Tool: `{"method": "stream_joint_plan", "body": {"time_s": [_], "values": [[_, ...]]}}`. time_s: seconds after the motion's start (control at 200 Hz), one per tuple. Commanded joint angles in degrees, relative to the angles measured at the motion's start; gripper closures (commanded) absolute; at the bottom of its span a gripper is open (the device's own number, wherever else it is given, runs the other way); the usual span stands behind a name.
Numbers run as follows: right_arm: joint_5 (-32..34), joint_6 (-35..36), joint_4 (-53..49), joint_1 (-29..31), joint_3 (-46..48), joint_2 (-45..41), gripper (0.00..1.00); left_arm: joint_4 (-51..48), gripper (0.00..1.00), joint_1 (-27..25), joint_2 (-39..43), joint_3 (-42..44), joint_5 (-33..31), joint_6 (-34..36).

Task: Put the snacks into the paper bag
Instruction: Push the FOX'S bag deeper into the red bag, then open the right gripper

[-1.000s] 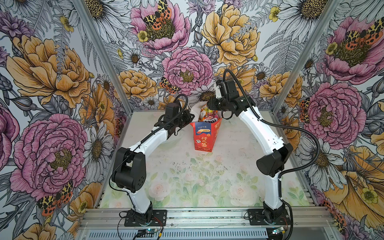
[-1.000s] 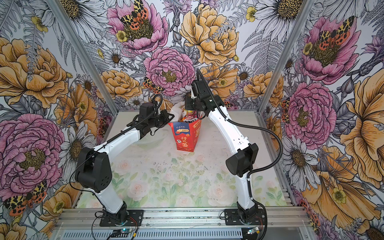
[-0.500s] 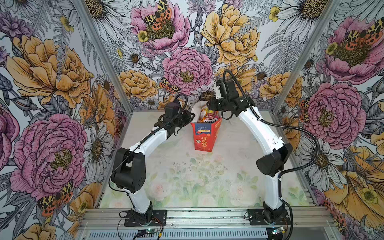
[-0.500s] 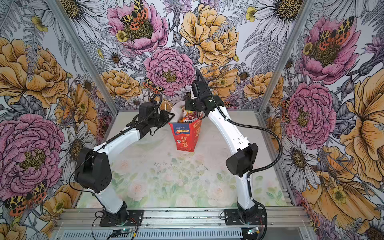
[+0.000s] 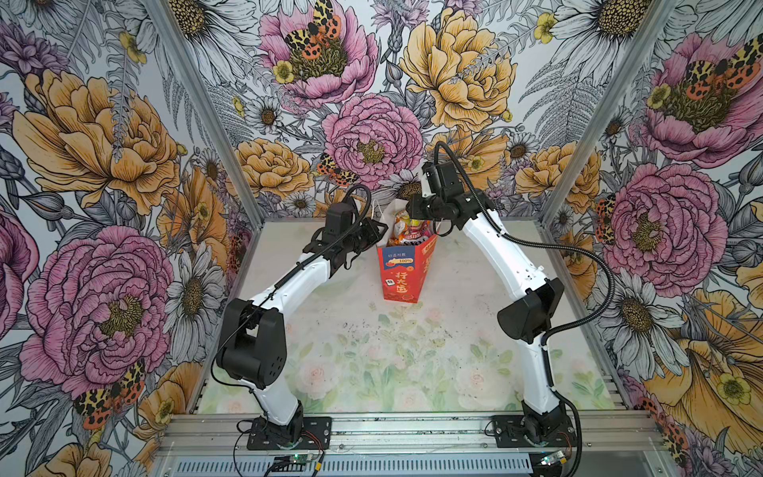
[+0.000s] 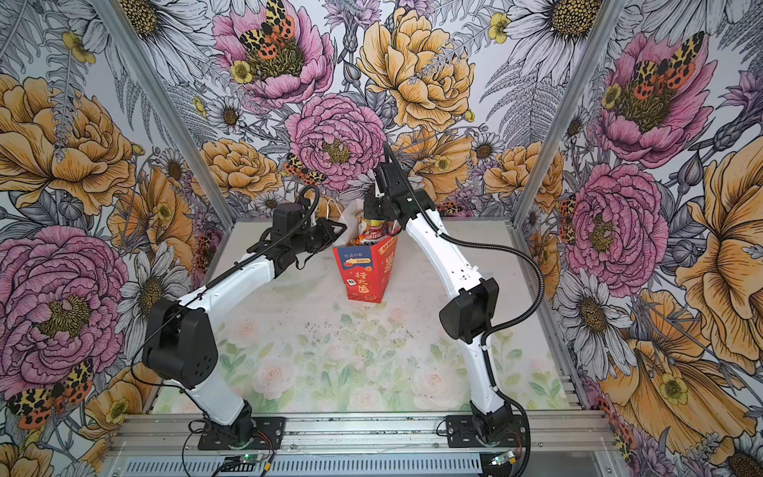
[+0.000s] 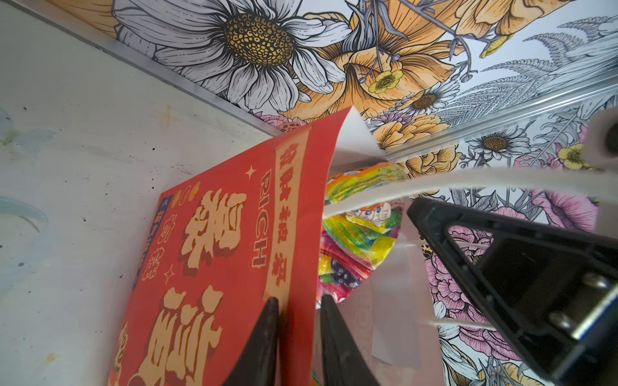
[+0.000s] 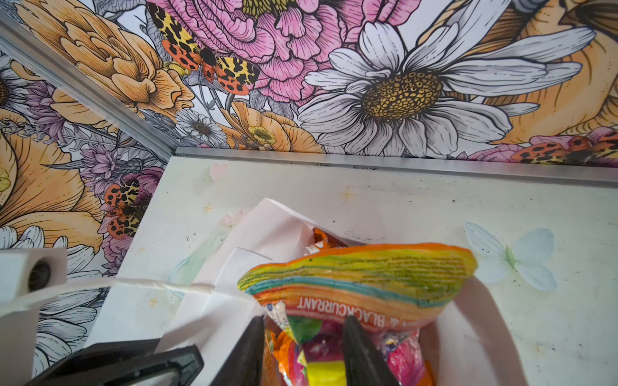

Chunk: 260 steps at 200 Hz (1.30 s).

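Observation:
The red paper bag (image 5: 402, 272) (image 6: 363, 272) stands upright at the back middle of the table, with snacks (image 5: 406, 231) (image 6: 371, 231) piled up to its mouth. My left gripper (image 7: 298, 300) is open. Its fingers straddle the bag's rim (image 7: 301, 200), one outside the red wall and one inside, with a gap showing. My right gripper (image 8: 304, 320) reaches down into the bag's mouth from the other side. It is open, and its fingers stand apart over the yellow-green multicoloured packet (image 8: 368, 274) (image 7: 357, 234), which lies on top of orange and magenta ones.
A white cord handle (image 7: 434, 183) (image 8: 133, 284) arcs across the bag's mouth between the two grippers. The floral back wall and its aluminium rail (image 8: 368, 160) run close behind the bag. In front of the bag lies the pale floral tabletop (image 5: 392, 363).
The left gripper's jaws have parted on the bag's rim. The right gripper's jaws have widened slightly over the top packet. Both arms and the bag have barely moved.

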<state>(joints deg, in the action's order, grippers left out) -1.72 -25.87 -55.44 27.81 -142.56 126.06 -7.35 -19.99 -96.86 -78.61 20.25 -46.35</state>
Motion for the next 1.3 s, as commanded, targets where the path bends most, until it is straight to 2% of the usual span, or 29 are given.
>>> {"method": "stream_joint_plan", "body": {"time_s": [0.0, 0.305, 0.54, 0.791, 1.036, 1.296], "values": [[1.09, -0.30, 0.60, -0.74, -2.02, 2.02, 0.69, 2.69, 0.76, 0.52, 2.59, 0.21, 1.58, 0.51], [-2.75, -2.38, 0.56, -0.75, -1.43, 4.36, 0.69, 4.65, 0.74, 0.48, 1.15, 0.11, 3.53, -0.50], [-5.63, -3.42, 0.51, -0.33, 0.61, 5.50, 0.70, 5.55, 0.67, 0.55, 1.48, 0.56, 4.08, -0.24], [-7.06, -3.66, 0.56, 0.05, 1.57, 5.69, 0.70, 7.91, 0.64, 0.82, 1.07, 1.70, 5.72, -1.28], [-7.93, -2.81, 0.55, -0.04, 0.77, 2.80, 0.69, 8.47, 0.60, 1.09, 1.28, 1.88, 6.86, -1.04], [-9.22, -1.47, 0.51, -0.21, -1.80, -2.18, 0.67, 8.43, 0.50, 1.38, 1.91, 2.84, 7.60, -0.94]]}}
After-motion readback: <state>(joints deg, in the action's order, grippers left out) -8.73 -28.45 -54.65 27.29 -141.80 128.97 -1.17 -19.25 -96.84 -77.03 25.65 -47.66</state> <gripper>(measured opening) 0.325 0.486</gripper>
